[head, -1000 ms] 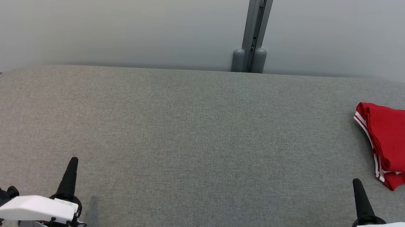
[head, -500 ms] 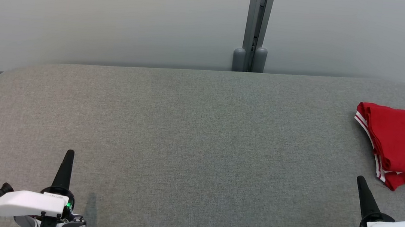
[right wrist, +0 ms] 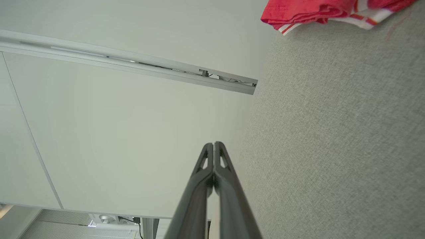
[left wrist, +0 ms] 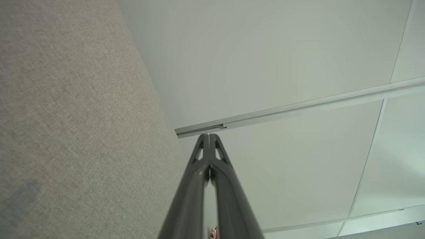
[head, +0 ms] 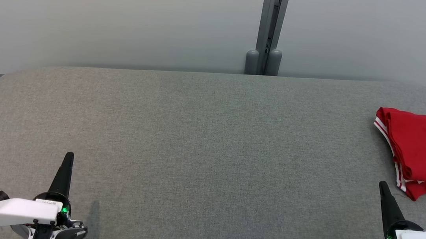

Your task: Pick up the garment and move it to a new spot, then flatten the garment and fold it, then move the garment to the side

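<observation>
The garment (head: 423,151) is a red jersey with white trim, folded and lying at the right edge of the grey table (head: 202,142). Its edge also peeks in at the top of the right wrist view as red cloth (right wrist: 318,11). My right gripper (head: 383,187) is shut and empty at the lower right, its tip just short of the garment's near corner. At the lower left my left gripper (head: 69,156) is shut and holds nothing, far from the garment. In the wrist views the left fingers (left wrist: 208,136) and the right fingers (right wrist: 214,144) lie pressed together.
A pale wall stands behind the table, with a grey metal post (head: 270,26) at its middle. The table's rounded far corners show at left and right.
Both grippers have risen a little and slightly outward. The garment has not moved.
</observation>
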Controlling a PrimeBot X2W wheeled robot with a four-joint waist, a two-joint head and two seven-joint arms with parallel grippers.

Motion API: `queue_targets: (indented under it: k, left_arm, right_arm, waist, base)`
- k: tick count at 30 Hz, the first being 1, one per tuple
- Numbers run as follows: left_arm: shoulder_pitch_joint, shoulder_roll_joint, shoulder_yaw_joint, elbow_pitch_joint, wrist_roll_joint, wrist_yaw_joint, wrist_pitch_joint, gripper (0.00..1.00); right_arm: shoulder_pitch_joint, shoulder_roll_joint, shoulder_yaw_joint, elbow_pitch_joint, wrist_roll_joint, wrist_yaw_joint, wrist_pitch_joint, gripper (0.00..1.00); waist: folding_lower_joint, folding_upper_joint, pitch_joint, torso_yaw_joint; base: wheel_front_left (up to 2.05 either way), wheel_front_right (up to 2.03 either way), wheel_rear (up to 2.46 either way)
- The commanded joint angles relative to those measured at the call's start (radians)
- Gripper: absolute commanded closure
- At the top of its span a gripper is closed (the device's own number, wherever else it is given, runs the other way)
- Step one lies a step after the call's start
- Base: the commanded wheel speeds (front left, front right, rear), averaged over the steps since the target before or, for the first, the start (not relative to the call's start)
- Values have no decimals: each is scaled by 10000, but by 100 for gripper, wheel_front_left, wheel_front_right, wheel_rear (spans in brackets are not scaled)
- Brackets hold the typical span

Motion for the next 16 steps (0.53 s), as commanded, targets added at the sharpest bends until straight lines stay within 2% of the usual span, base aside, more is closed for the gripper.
queue_targets:
  k: [1,16]
  left_arm:
    - [-269,29,91,-90,-218,-92,52,100]
    - [-368,9,318,-130,-1110,-298,327,100]
  right_arm:
    - [-110,-77,-81,-70,234,7,80,100]
    - [-176,-70,-255,-94,1209,7,342,100]
  waist:
    - [0,0,3,2]
    - [0,0,28,18]
  base:
    - [0,0,0]
    - [0,0,0]
